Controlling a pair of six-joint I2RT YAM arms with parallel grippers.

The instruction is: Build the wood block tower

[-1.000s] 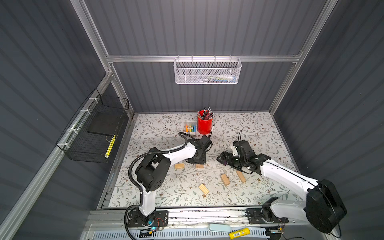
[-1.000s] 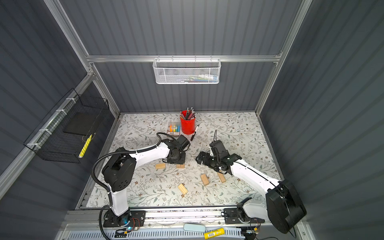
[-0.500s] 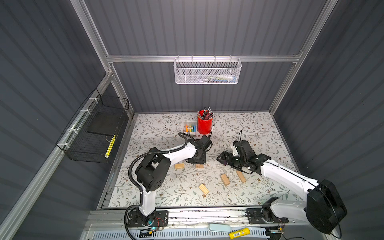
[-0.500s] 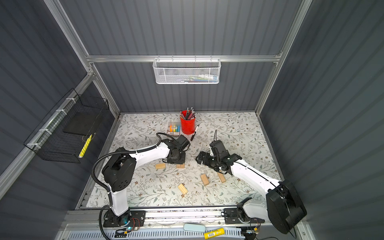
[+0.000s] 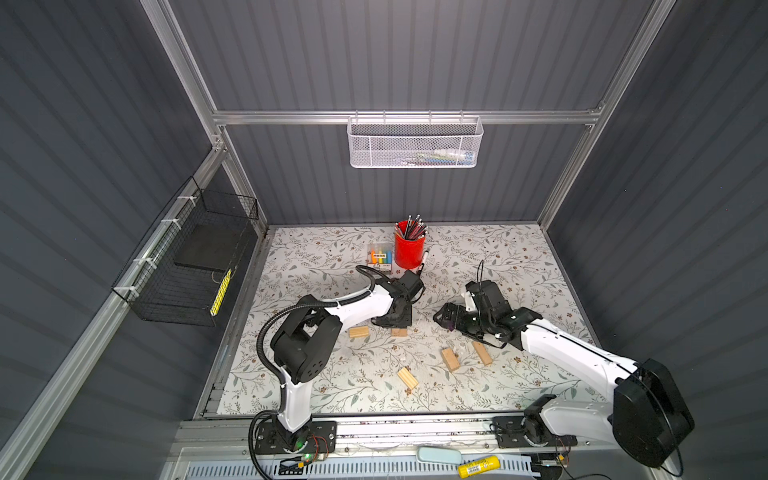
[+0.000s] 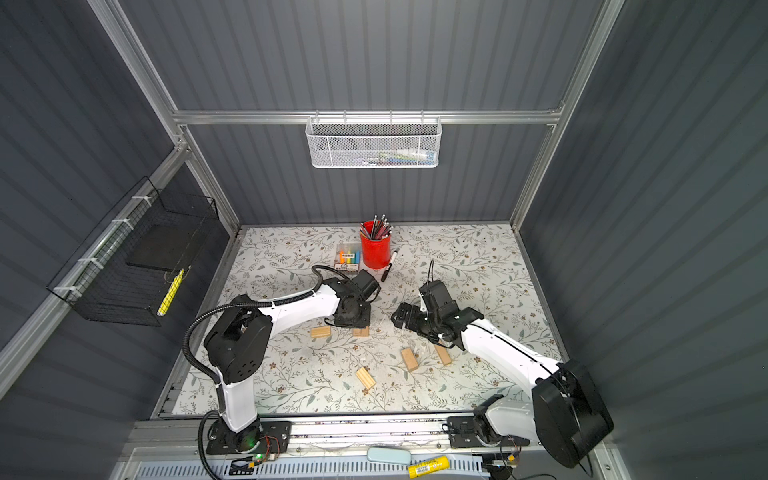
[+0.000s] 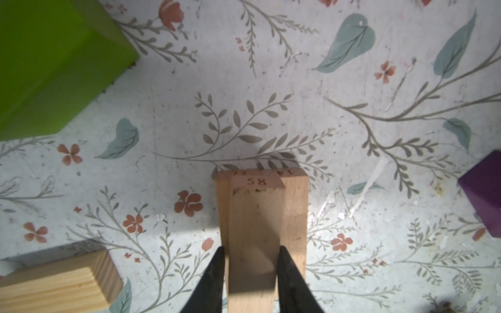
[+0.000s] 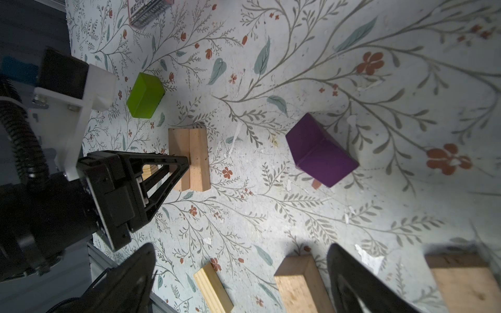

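Observation:
My left gripper [image 7: 250, 254] is shut on a pale wood block [image 7: 254, 230] that lies against a second pale block [image 7: 294, 211]; in both top views it reaches down there [image 5: 395, 326] [image 6: 353, 322]. A lime-green block [image 8: 145, 96] and a purple block [image 8: 320, 154] lie on either side. My right gripper [image 8: 244, 281] hovers open above the mat, over a grooved block [image 8: 214, 287] and a plain one [image 8: 298, 287]; from above it half covers the purple block [image 5: 448, 325]. More pale blocks lie scattered [image 5: 358, 331] [image 5: 407, 377] [image 5: 450, 359]. No tower stands.
A red pencil cup [image 5: 409, 251], a clear marker box [image 5: 380, 259] and a black pen [image 5: 424, 264] sit behind the left gripper. A white mesh basket [image 5: 415, 143] hangs on the back wall, a black wire basket [image 5: 187, 266] on the left wall.
Both arms stay where they were. The left jaws have drawn in a little onto the pale block.

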